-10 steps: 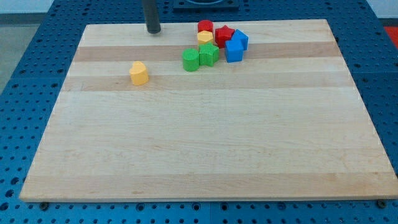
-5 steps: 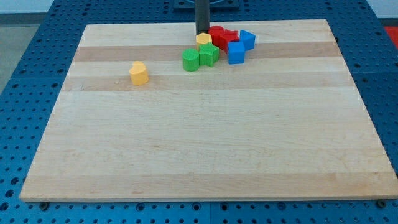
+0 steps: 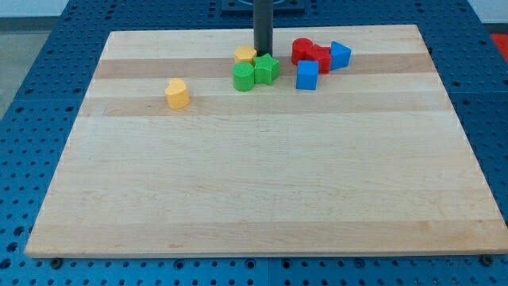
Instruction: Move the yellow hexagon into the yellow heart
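The yellow hexagon (image 3: 245, 55) lies near the view's top centre, touching the top of two green blocks (image 3: 244, 76) (image 3: 267, 69). My tip (image 3: 263, 52) stands right beside the hexagon on its right, just above the right green block. The yellow heart (image 3: 178, 93) lies alone to the lower left of the hexagon, well apart from it.
Two red blocks (image 3: 302, 51) (image 3: 319, 58) and a blue block (image 3: 339, 55) sit in a group right of my tip. A blue cube (image 3: 307, 75) lies just below them. The wooden board (image 3: 262, 214) rests on a blue pegboard surface.
My tip has swept from the view's top left to the right and down behind the cluster. The red and blue blocks were pushed right; the yellow hexagon shifted left.
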Motion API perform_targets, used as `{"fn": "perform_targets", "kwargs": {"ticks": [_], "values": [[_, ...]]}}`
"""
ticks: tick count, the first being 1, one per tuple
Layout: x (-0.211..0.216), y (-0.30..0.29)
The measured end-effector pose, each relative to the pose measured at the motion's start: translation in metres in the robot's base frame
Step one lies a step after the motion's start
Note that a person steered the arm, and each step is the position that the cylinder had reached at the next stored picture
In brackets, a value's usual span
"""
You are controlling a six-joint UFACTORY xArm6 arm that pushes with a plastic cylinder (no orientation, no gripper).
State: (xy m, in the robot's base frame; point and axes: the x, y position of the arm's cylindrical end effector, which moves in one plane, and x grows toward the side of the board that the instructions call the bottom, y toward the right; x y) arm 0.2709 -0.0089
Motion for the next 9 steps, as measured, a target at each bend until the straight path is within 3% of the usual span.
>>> {"fn": "perform_targets", "kwargs": {"ticks": [3, 8, 9], "values": [[0.016, -0.052], [0.098, -0.088], [0.114, -0.072]]}}
